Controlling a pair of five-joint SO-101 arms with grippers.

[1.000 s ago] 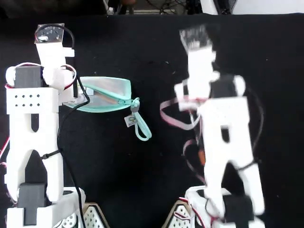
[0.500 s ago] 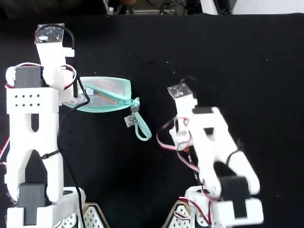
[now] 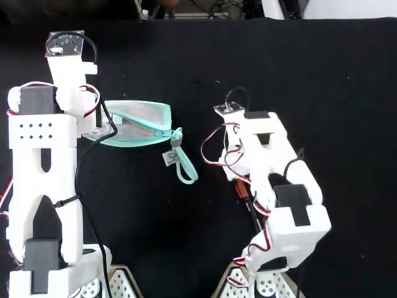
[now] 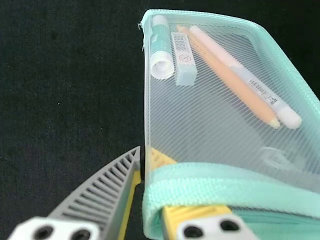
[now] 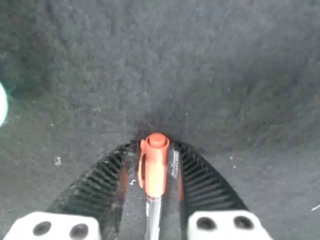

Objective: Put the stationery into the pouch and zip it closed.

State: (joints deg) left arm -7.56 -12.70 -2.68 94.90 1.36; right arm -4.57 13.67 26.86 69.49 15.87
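Note:
The mint-green mesh pouch point(image 3: 138, 123) lies on the black table beside the left arm, its wrist strap point(image 3: 184, 166) trailing toward the table's middle. Through the mesh I see a white tube point(image 4: 161, 47), an eraser point(image 4: 183, 59), an orange pencil point(image 4: 231, 82) and a pale pen point(image 4: 252, 85) inside the pouch point(image 4: 210, 130). My left gripper point(image 4: 146, 152) is shut on the pouch's corner edge; in the high view it point(image 3: 102, 130) sits at the pouch's left end. My right gripper point(image 5: 155, 142) is closing around an orange-red pen point(image 5: 153, 165), still lying on bare cloth. The pen point(image 3: 246, 197) shows under the folded right arm.
Black cloth covers the whole table point(image 3: 335, 81), with open room at the back and far right. Both arm bases point(image 3: 111, 282) stand at the near edge. Loose red-and-white wires point(image 3: 217, 152) hang from the right arm.
The right arm has drawn back from a far reach and folded toward its base, coming closer to the pouch's strap. The left arm and pouch have stayed put.

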